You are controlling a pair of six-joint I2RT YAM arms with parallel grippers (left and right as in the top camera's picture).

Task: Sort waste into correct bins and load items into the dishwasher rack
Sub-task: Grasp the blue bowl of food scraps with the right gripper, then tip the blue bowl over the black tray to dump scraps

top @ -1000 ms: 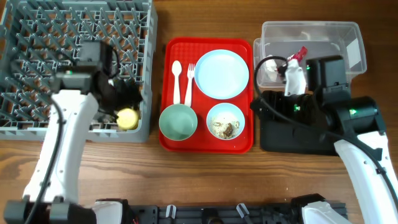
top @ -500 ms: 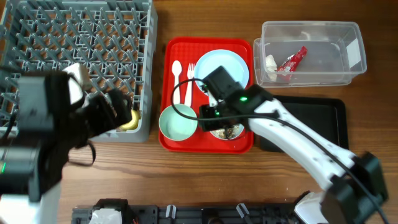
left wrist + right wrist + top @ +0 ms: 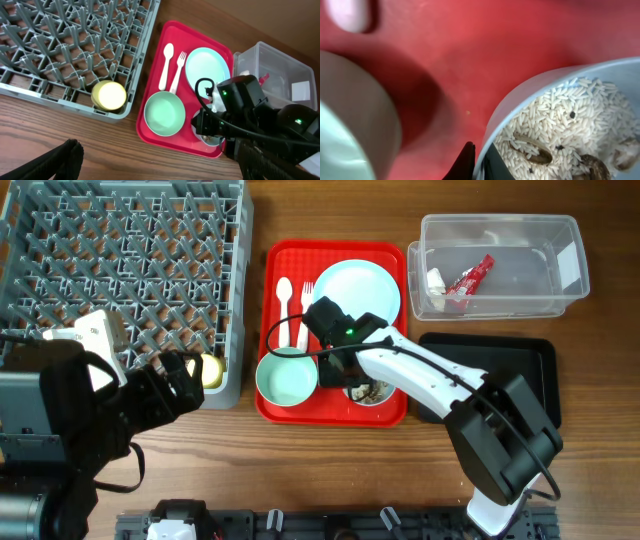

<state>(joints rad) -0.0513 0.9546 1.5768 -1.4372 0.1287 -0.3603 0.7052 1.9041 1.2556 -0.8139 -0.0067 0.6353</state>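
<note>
My right gripper [image 3: 480,156] is shut on the left rim of the pale blue bowl [image 3: 520,107], one finger inside and one outside. The bowl holds rice and brown food scraps [image 3: 570,125]. From overhead, this gripper [image 3: 341,370] is low over the bowl [image 3: 370,392] on the red tray [image 3: 330,255]. Beside it are the pale green bowl [image 3: 286,378], the blue plate [image 3: 357,292], the spoon [image 3: 283,302] and the fork [image 3: 303,315]. A yellow cup [image 3: 208,369] sits in the grey rack [image 3: 120,250]. My left gripper [image 3: 157,150] hangs open and holds nothing.
A clear tub [image 3: 520,240] at the back right holds a red wrapper [image 3: 470,278] and a white napkin [image 3: 437,280]. The black tray [image 3: 525,365] lies in front of it, partly under my right arm. Bare wood runs along the front edge.
My right arm swung from the clear tub to the red tray and shut on the blue bowl's rim. My left arm drew back from the rack, leaving the yellow cup there.
</note>
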